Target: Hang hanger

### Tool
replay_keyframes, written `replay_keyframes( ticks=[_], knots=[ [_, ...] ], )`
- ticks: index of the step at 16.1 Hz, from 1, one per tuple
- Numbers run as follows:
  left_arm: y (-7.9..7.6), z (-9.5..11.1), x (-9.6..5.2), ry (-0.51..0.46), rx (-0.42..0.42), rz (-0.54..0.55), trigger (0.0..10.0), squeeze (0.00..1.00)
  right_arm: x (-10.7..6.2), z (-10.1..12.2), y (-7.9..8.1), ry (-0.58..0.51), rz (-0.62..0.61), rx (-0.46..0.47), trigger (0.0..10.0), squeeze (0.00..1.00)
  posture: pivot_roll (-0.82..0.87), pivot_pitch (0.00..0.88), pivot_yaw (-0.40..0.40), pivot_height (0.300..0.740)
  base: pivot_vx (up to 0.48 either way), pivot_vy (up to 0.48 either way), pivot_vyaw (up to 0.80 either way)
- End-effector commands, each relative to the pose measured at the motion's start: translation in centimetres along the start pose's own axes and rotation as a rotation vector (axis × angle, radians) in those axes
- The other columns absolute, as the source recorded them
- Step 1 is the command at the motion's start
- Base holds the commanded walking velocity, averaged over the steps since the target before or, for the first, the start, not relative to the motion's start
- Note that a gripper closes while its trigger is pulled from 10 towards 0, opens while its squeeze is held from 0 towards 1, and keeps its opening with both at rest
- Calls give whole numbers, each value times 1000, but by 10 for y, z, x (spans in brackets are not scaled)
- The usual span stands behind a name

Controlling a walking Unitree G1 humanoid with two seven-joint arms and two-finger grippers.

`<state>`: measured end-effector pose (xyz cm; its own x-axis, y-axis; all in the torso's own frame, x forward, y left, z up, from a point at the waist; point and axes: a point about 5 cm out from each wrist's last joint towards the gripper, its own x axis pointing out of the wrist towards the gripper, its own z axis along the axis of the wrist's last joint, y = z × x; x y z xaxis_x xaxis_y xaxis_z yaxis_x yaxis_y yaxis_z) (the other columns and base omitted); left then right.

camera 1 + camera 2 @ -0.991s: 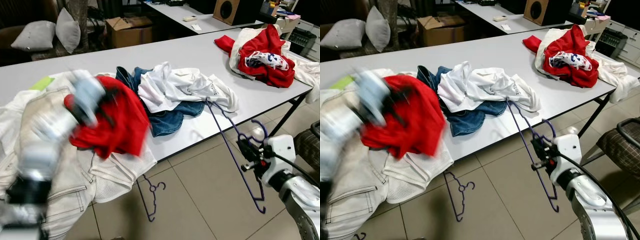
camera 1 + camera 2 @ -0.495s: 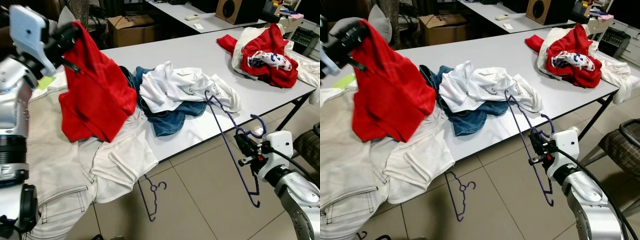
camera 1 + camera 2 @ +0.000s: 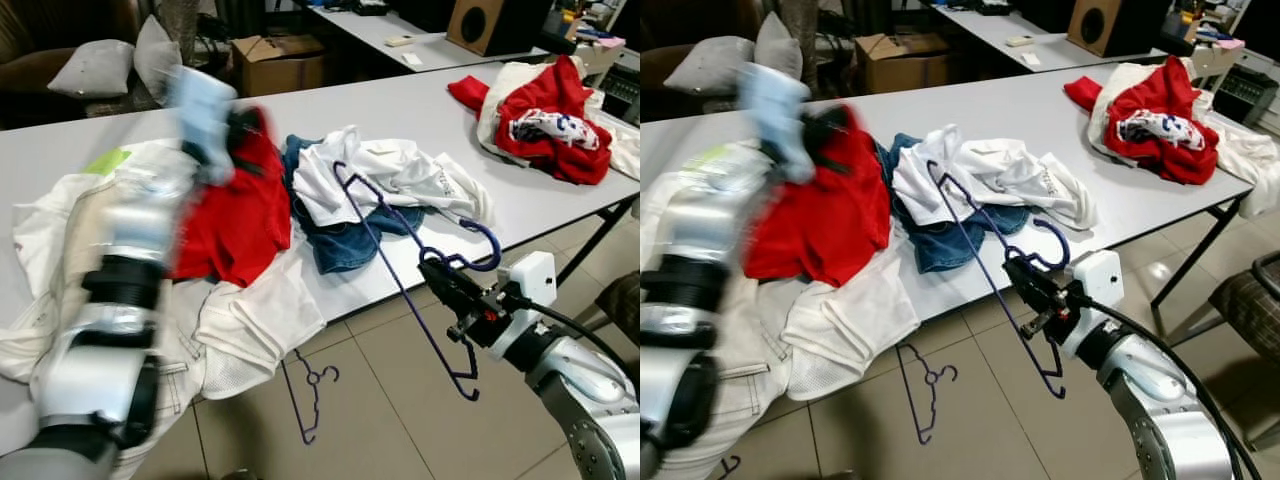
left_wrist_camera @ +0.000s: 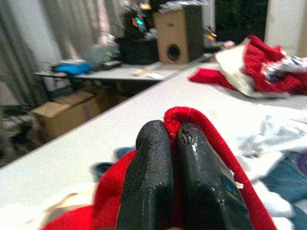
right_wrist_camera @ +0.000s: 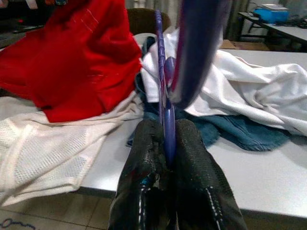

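Table (image 3: 420, 110) was the reference: long, grey, cluttered with clothes. Near its front edge lay a white shirt (image 3: 395, 175) on top of jeans (image 3: 345, 245), with a white mesh garment (image 3: 255, 320) and pale trousers (image 3: 60, 240) draped over the edge beside them. At the table's far right end sat a separate red-and-white heap (image 3: 545, 120). Behind the table were a cardboard box (image 3: 280, 62), two cushions (image 3: 100, 68) and a speaker (image 3: 495, 25).

Hangers, three counted: all purple. Right gripper (image 3: 450, 290) held one hanger (image 3: 400, 280) in front of the table's front edge, fingers pinched tight on the wire near the hook; hanger frame was tilted, one end reaching up over the jeans, the other hanging below the table edge. Second hanger (image 3: 305, 400) lay on the tiled floor under that edge.

Left gripper (image 4: 175, 177) was over the table's left part, fingers pressed together on a fold of the red shirt (image 3: 235, 215), which hung down onto the trousers. Nothing stood between shirt and held hanger except the jeans and white shirt.

Left arm (image 3: 130, 270) was motion-blurred in the head views, so its outline was hard to make out. Heap's item count could not be told.
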<state>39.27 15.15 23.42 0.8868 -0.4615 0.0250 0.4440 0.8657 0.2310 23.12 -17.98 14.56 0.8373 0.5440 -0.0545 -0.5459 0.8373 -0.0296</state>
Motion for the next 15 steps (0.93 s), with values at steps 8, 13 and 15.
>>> replay_keyframes(
  ticks=[8,13,15],
  knots=[
    [-28,-19,3,48,-29,-209,10000,1000,-12,-1,-25,26,-182,-15,10000,0,-121,0,-11,740,0,0,0],
    [5,-31,-49,181,143,-378,10000,863,-15,-3,-31,47,-194,-14,10000,0,-106,0,-27,740,0,0,0],
    [13,-40,-75,291,260,-446,10000,0,-17,-4,-30,52,-188,-11,10000,0,-104,0,-30,740,0,0,0]
  ],
)
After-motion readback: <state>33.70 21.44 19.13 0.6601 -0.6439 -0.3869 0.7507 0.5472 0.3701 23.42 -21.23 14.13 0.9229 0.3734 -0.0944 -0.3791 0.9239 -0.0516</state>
